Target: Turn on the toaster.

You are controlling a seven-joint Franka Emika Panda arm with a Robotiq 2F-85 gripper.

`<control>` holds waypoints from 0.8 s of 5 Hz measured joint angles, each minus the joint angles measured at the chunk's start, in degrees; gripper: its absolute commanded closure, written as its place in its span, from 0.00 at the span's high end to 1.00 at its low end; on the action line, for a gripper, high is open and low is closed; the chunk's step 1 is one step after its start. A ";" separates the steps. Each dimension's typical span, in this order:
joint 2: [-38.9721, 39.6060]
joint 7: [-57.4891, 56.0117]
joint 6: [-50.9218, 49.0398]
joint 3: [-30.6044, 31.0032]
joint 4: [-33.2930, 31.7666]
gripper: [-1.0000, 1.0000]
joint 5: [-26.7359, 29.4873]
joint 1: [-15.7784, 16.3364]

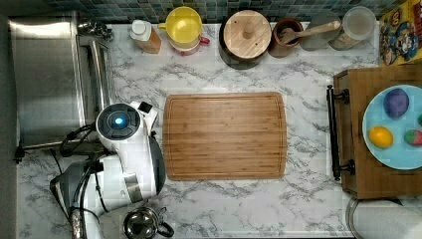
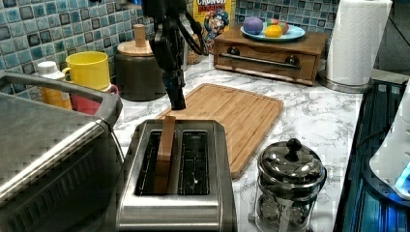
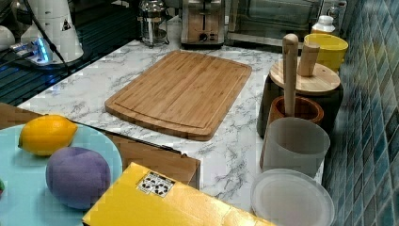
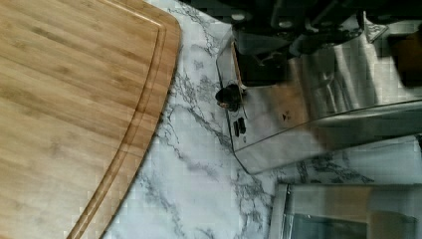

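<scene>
I see the small shiny steel pop-up toaster [image 2: 176, 193] on the marble desk [image 1: 249, 199] beside the bamboo cutting board [image 1: 225, 135]; my jaws [image 2: 177, 99] hang above its far end, closed

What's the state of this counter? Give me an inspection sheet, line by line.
Surface: marble counter; bamboo cutting board bare.
Job's things: toaster beside the toaster oven, brown slice standing in one slot.
Clutter: French press, yellow mug, paper towel roll, plate of fruit.
Grippers: gripper hangs above the toaster's far end in the left view.
Cables: black cables by the arm.
Surroundings: blue tile backsplash.
</scene>
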 measured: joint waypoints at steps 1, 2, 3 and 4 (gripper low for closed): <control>2.84 0.00 0.04 0.35 0.00 0.00 -0.13 -0.06; 6.01 0.00 0.95 0.53 0.45 0.00 -1.02 -0.06; 7.30 0.34 1.90 0.62 0.34 0.00 -1.99 0.03; 7.29 0.34 1.85 0.70 0.45 0.00 -1.94 0.03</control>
